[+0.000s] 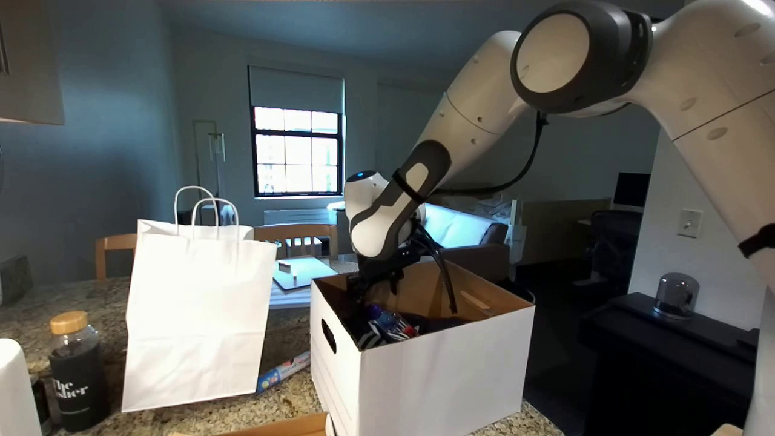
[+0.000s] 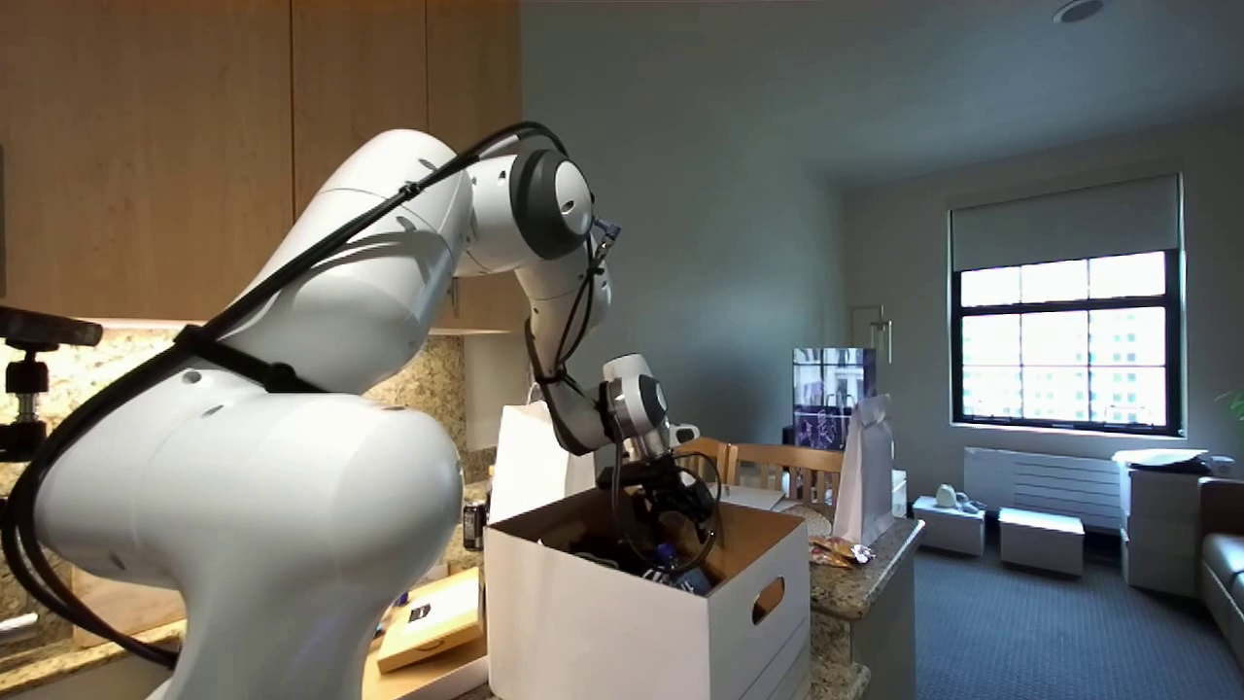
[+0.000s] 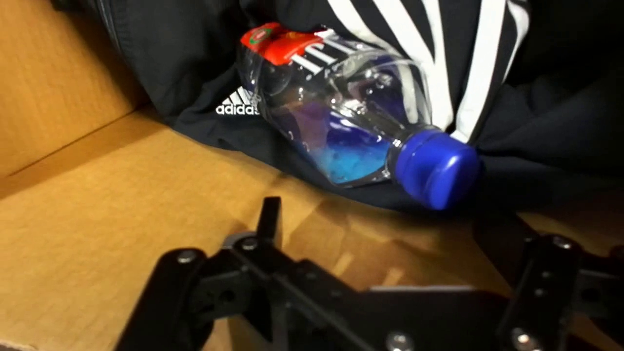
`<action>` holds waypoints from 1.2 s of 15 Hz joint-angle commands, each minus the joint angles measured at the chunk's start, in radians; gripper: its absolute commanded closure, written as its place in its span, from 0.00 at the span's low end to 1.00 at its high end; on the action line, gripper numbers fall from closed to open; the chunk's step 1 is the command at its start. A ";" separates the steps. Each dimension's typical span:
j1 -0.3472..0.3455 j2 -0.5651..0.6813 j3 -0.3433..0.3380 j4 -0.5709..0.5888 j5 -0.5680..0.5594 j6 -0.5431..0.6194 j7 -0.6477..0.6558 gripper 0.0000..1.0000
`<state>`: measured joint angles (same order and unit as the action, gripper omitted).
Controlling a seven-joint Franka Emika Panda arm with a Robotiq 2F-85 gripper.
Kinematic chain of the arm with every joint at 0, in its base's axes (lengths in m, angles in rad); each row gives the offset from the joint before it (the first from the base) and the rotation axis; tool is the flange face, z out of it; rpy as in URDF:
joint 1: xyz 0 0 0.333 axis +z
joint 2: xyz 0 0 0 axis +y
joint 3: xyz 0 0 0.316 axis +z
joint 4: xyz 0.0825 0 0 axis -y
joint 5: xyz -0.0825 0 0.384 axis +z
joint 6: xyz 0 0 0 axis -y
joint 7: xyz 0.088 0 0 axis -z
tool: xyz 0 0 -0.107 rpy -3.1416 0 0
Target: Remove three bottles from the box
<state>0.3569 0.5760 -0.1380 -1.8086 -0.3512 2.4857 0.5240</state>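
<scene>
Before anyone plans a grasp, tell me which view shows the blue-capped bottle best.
The wrist view: there the blue-capped bottle appears large, with its cap, see-through body and red label plain to see. In both exterior views it is small, glimpsed inside the box, its cap a mere blue patch.

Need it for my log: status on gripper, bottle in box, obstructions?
Gripper open, empty. Blue-capped bottle inside the box, lying on black striped fabric, ungripped. Nothing seen covering it.
</scene>
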 commanded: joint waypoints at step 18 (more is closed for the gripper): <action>0.067 0.028 0.000 -0.002 -0.090 -0.074 0.082 0.55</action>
<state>0.4143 0.6045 -0.1382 -1.8196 -0.4122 2.4546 0.6043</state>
